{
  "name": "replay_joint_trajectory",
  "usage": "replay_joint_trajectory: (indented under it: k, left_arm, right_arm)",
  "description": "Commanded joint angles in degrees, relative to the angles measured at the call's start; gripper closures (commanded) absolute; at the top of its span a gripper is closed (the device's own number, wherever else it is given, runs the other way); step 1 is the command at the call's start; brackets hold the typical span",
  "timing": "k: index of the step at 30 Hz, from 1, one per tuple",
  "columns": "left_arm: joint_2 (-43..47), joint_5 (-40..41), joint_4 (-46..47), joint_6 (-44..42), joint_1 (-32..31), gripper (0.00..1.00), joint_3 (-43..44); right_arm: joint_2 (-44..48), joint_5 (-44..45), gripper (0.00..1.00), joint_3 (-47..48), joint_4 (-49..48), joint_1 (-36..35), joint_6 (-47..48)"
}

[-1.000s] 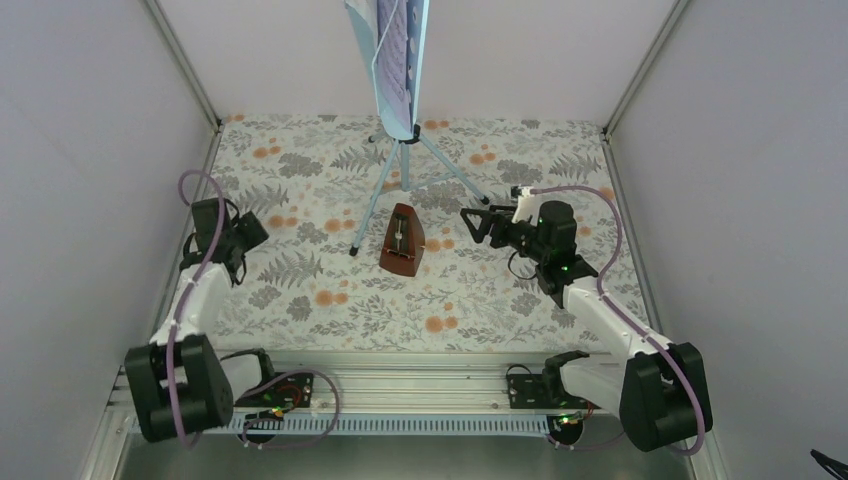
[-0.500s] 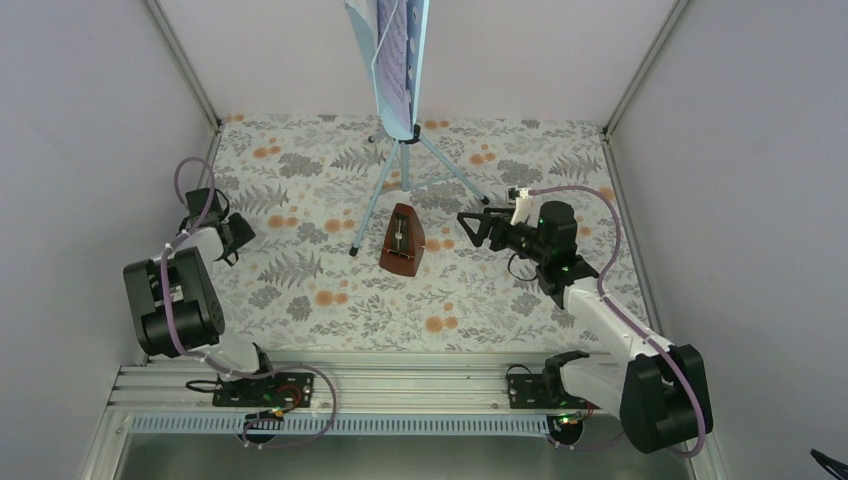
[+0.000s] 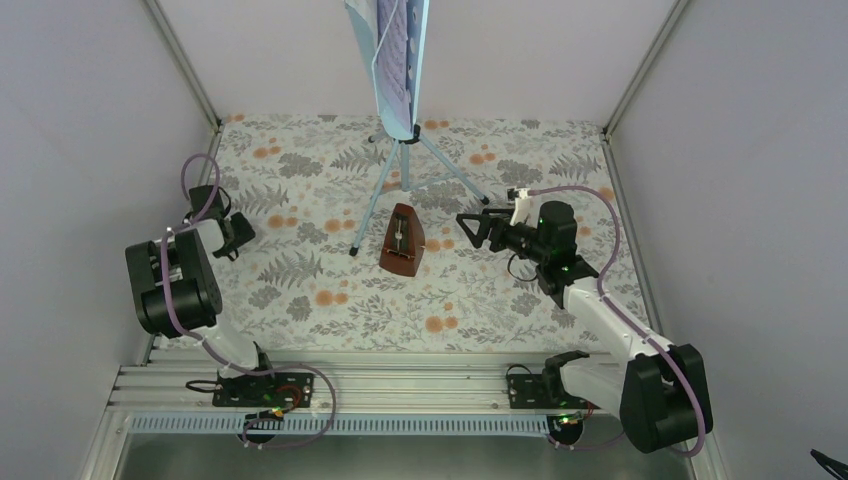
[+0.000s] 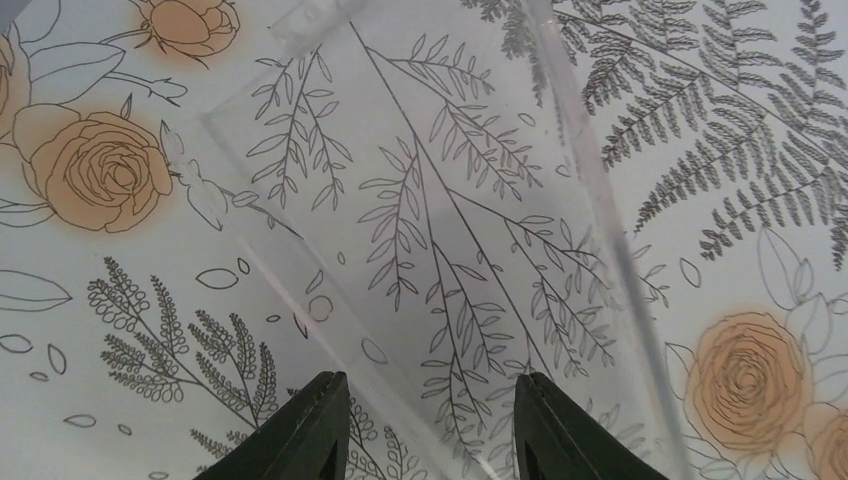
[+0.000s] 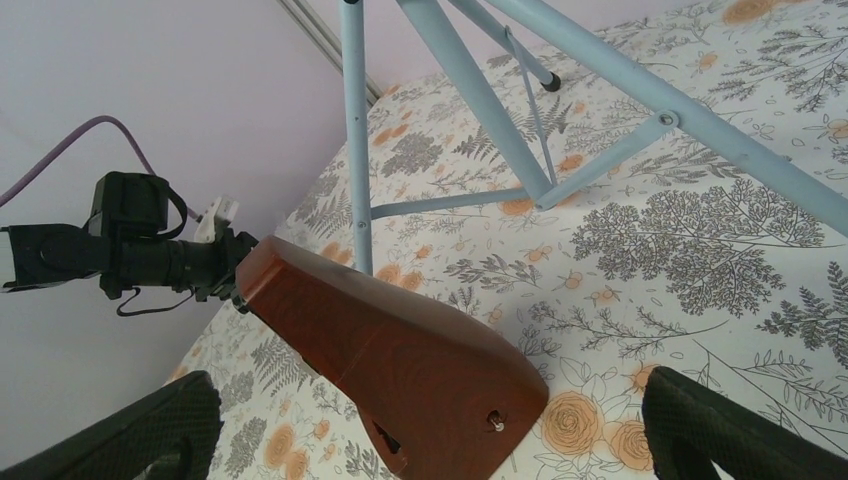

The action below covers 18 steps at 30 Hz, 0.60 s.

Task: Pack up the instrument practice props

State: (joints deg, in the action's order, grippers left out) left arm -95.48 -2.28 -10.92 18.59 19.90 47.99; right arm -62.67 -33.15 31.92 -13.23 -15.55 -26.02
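Observation:
The reddish-brown wooden metronome (image 3: 402, 241) stands on the floral cloth in the middle. It fills the lower centre of the right wrist view (image 5: 400, 365). The pale-blue music stand (image 3: 404, 150) stands behind it on tripod legs (image 5: 455, 75), with sheet-music pages (image 3: 393, 50) on its desk. My right gripper (image 3: 470, 228) is open and empty just right of the metronome, its jaws pointing at it (image 5: 430, 405) without touching. My left gripper (image 3: 236, 236) is open and empty near the left wall, low over the cloth (image 4: 432, 420).
A see-through sheet or box (image 4: 420, 200) with faint edges lies on the cloth under my left gripper. White walls enclose the floral cloth (image 3: 330, 300) on three sides. The left arm shows in the background of the right wrist view (image 5: 130, 250).
My left arm has folded back with its elbow raised, and its gripper has shifted slightly towards the left wall. My right gripper has crept a little left towards the metronome.

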Motion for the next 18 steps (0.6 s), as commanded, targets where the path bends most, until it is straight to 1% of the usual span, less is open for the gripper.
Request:
replay_joint_trajectory:
  k: [1,9,12,14,17,18]
  left_arm:
    - [-1.6,0.7,0.6,-1.0,0.6,0.57,1.0]
    - [-3.1,0.0,1.0,-1.2,1.5,0.58,1.2]
    - [-3.6,-0.1,1.1,-1.5,1.9,0.67,1.4]
    - [-3.9,-0.5,1.3,-1.5,2.2,0.70,1.5]
    - [-4.2,-1.6,1.6,-1.7,2.3,0.78,1.4]
    - [-4.2,-1.9,1.7,-1.6,2.3,0.80,1.4]
  right_arm:
    - [-0.5,-1.3,0.01,0.1,-0.2,0.5,0.4]
    - [-1.4,-1.5,0.01,0.1,-0.1,0.6,0.3]
    - [-1.5,-1.7,0.01,0.1,-0.1,0.6,0.3]
    - [-1.6,-1.7,0.00,0.0,0.0,0.6,0.3]
    - [-1.6,-1.9,0.01,0.0,0.1,0.6,0.2]
    - [-1.6,-1.9,0.01,0.1,0.1,0.6,0.1]
